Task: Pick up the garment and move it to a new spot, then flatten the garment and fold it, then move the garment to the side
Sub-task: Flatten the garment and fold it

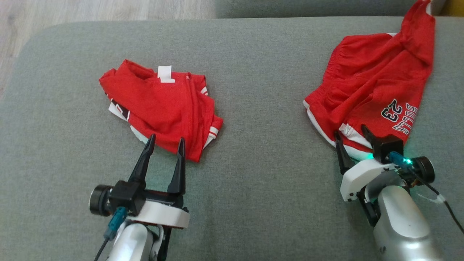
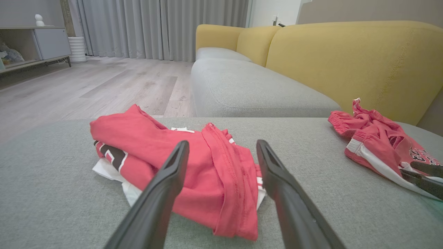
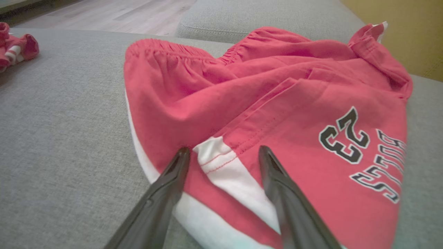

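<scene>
Jaws of left gripper point(image 1: 167, 138) and right gripper point(image 1: 351, 131) gape empty, the right straddling the white hem point(image 3: 224, 165) of the red 23-printed fabric shorts point(image 1: 373, 72) at the grey sofa cushion's point(image 1: 261, 72) right edge, probably to pinch it.

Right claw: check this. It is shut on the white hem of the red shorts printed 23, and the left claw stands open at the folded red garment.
Not shut. The right wrist view shows the right claw open, the white hem of the red shorts between its fingers. The left claw does stand open at the folded red garment.
</scene>
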